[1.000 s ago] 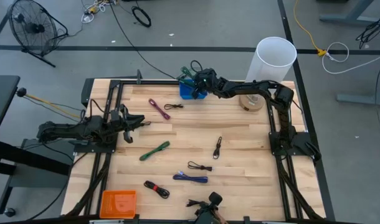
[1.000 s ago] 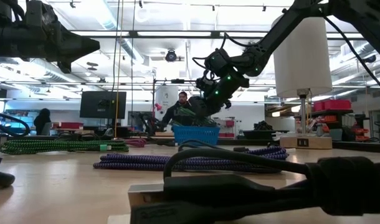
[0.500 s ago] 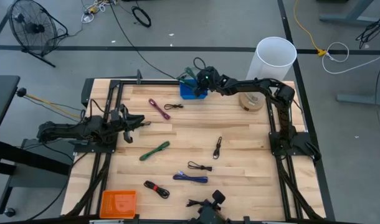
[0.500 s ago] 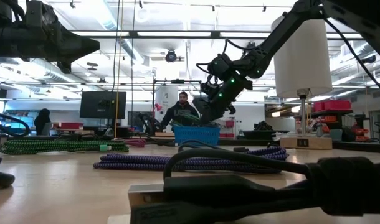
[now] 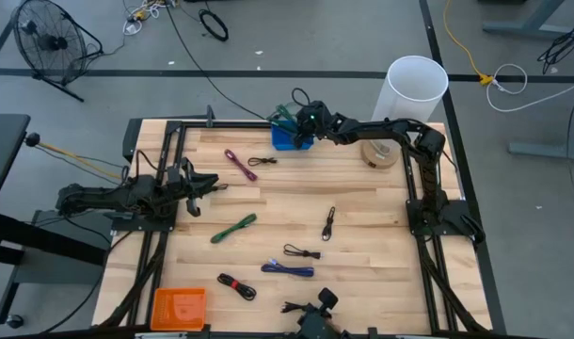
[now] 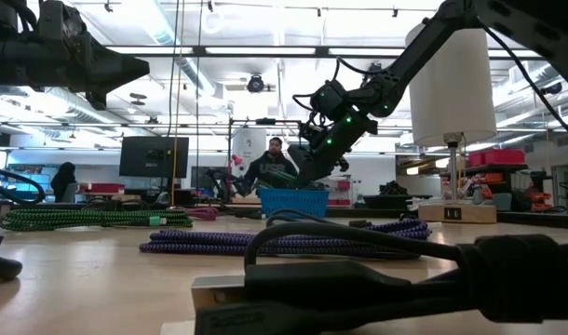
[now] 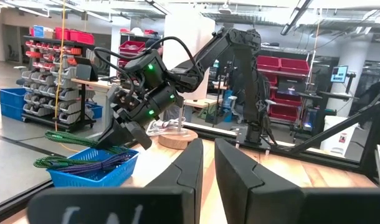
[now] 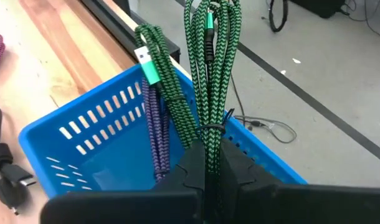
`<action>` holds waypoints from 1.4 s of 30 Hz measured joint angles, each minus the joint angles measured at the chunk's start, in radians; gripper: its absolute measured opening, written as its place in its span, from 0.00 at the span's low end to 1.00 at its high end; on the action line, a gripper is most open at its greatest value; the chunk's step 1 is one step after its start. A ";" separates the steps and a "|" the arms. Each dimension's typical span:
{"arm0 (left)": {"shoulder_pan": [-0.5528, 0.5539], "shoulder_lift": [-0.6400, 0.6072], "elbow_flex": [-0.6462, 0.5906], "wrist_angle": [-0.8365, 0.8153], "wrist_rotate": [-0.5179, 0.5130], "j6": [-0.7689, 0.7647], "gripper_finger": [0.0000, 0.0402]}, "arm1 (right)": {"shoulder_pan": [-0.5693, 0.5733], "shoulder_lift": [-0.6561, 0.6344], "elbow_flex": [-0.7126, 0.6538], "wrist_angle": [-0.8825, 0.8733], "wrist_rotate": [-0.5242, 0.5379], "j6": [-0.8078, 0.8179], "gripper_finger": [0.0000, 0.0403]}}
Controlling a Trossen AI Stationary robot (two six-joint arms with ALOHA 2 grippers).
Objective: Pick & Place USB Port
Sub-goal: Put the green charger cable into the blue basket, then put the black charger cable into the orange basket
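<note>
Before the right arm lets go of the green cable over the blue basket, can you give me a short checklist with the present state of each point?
1. Right gripper shut on the green cable: ok.
2. Right gripper above the blue basket at the table's far edge: ok.
3. Whole cable inside the basket's rim: not ok; the bundle hangs over the rim in the right wrist view, and a loop and the green plug stick out.
4. Room in the basket: cannot tell; a purple cable is already in it.
5. Left gripper clear of the drop, waiting at the table's left side: ok.
</note>
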State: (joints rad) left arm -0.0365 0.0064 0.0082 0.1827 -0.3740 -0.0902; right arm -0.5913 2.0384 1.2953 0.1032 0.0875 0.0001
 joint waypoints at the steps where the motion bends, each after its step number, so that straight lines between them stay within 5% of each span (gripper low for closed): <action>1: 0.000 0.000 0.000 0.000 0.000 0.000 0.11 | 0.000 0.000 0.000 0.001 0.000 -0.003 0.03; 17: 0.000 0.000 0.000 0.000 0.000 0.001 0.11 | 0.001 0.000 0.000 0.037 0.001 -0.015 0.38; 31: 0.000 0.000 0.000 0.000 0.000 0.000 0.11 | 0.142 -0.150 0.000 -0.021 -0.132 -0.038 0.39; 37: 0.000 0.000 0.000 0.000 0.000 -0.001 0.11 | 0.253 -0.158 0.000 -0.063 -0.128 -0.072 0.39; 42: 0.000 0.000 0.000 0.000 0.000 -0.002 0.11 | 0.311 -0.144 -0.001 -0.075 -0.005 -0.095 0.39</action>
State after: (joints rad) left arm -0.0368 0.0067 0.0082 0.1825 -0.3740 -0.0921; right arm -0.2801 1.8942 1.2945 0.0285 0.0827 -0.0953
